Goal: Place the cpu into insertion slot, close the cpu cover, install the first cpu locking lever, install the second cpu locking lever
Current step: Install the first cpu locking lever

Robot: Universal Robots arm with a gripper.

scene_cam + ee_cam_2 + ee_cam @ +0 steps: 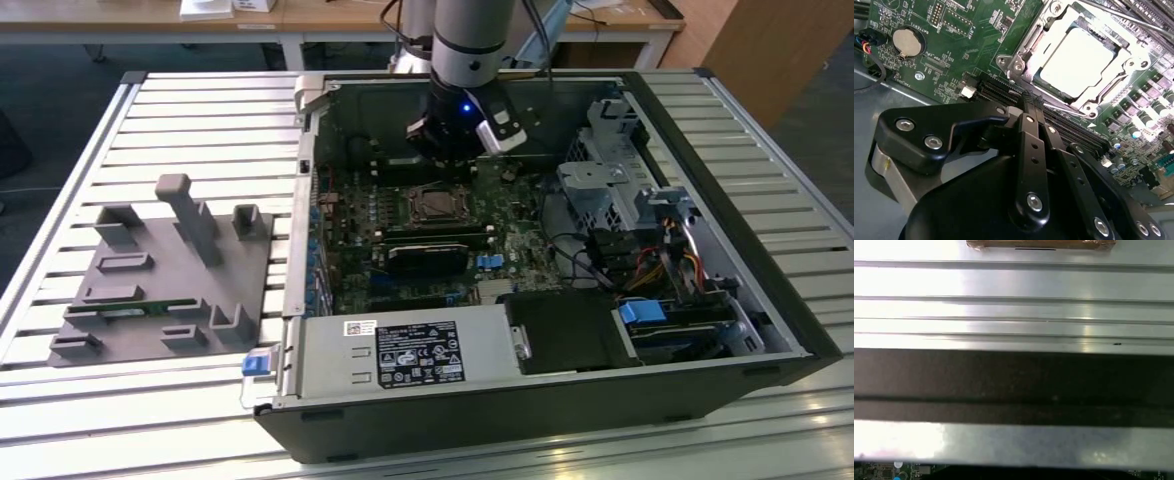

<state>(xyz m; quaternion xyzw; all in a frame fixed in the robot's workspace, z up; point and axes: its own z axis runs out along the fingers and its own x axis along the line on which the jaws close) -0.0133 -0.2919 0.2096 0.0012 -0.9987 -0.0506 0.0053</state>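
The cpu (1079,55) lies flat in the insertion slot (434,203), its pale face brightly lit. The cpu cover (1026,47), a silvery frame, lies down around it. A thin metal rod (1126,17), apparently a locking lever, runs along one side of the socket. My gripper (1030,97) hovers just beside the socket over the black card slots, its two black fingers (1026,125) pressed together with nothing visible between them. In the exterior view the gripper (461,150) hangs inside the open computer case, just behind the socket.
The case (534,420) lies open on a slatted metal table (200,100). Drive cages (601,185) and cables (641,265) fill the exterior view's right side. A grey fixture block (167,280) sits to the left of the case. A round coin battery (906,41) is on the green board (961,50).
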